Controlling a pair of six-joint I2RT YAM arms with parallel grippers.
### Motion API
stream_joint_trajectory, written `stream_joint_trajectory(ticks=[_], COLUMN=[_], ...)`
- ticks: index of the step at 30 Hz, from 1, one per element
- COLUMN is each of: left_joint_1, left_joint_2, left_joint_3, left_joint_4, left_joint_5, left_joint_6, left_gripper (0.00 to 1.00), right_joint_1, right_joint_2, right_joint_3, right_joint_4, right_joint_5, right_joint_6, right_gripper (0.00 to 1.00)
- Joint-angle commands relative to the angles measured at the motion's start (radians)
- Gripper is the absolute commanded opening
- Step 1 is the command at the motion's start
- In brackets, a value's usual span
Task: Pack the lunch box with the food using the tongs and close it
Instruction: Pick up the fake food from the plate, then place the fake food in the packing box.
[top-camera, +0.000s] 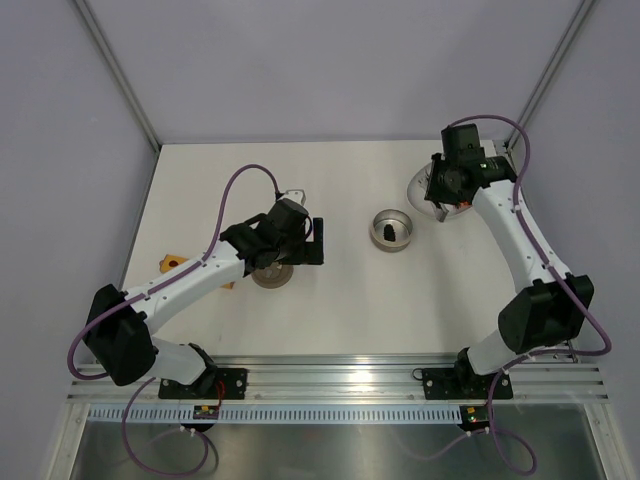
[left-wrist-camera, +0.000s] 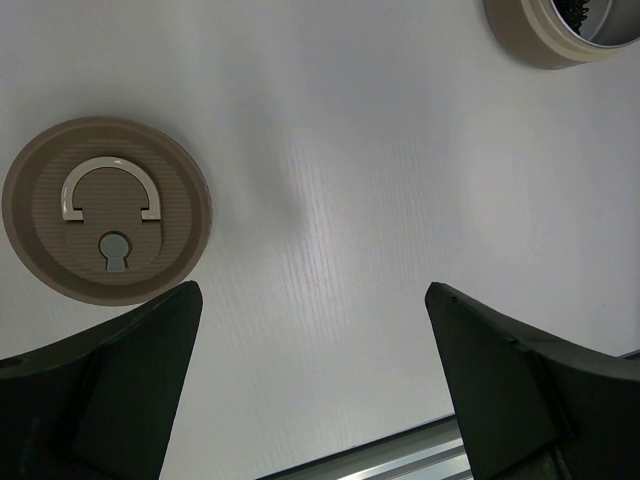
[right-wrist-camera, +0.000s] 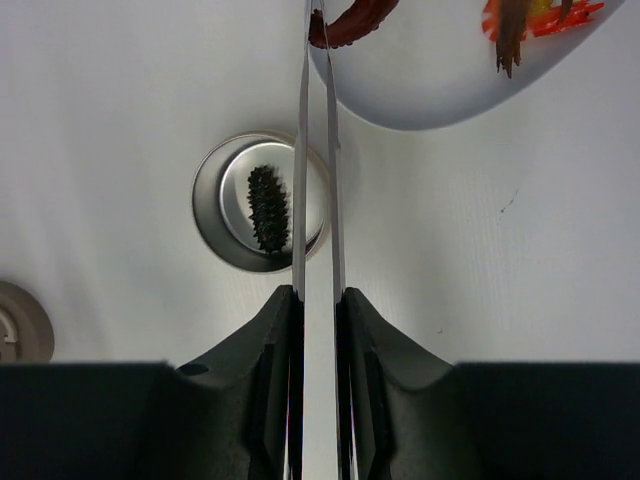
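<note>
Clamped in the right gripper (right-wrist-camera: 318, 292), fingers pressed together on the two slim arms: long thin silver metal tongs (right-wrist-camera: 301, 150), reaching past the rim of the small round shiny steel lunch tin (right-wrist-camera: 208, 200) to the white oval plate (right-wrist-camera: 430, 90). Tips squeezed nearly shut at one end of a curved dark red-brown food piece (right-wrist-camera: 350, 22); whether gripped or only touched, cannot tell. Further along the plate, orange strips (right-wrist-camera: 545, 18). Inside the tin, one dark bumpy piece (right-wrist-camera: 267, 207). Well apart from the tin, flat on the white table (top-camera: 350, 310), the round brown-grey lid (left-wrist-camera: 107, 210) with a pale curved mark. Near it, left gripper (left-wrist-camera: 312, 295) spread wide, nothing between the fingers
</note>
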Motion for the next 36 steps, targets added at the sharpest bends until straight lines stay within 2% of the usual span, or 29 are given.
stream_joint_trajectory(ticks=[1,11,14,25,31,33,36], left_joint_1=[0.005,0.005,0.005,0.002,0.002,0.002,0.004], left_joint_2=[-0.010,-0.019,-0.010,-0.013,-0.010,-0.010,-0.007], left_joint_3=[0.036,0.057,0.052,0.033,0.031,0.031,0.032], left_joint_4=[0.000,-0.009,-0.003,0.009,0.011,0.008,0.008], left_joint_5=[-0.023,-0.004,0.013,0.026,0.029,0.029,0.030], left_joint_6=[0.022,0.013,-0.003,-0.012,-0.013,-0.013,-0.012], left_gripper=[0.99,0.99,0.99,0.99,0.99,0.99,0.99], right_joint_1=[0.070,0.143,0.151,0.188,0.196,0.194,0.196], right_joint_2=[-0.095,-0.254,-0.259,-0.252,-0.224,-0.218,-0.218], right_joint_3=[-0.049,-0.238,-0.280,-0.329,-0.318,-0.311,-0.298], right_joint_4=[0.000,0.034,0.033,0.053,0.056,0.053,0.050], right_joint_5=[-0.027,-0.110,-0.156,-0.168,-0.157,-0.150,-0.142], right_joint_6=[0.023,0.060,0.060,0.077,0.078,0.078,0.080], right_gripper=[0.17,0.18,0.18,0.20,0.28,0.39,0.44])
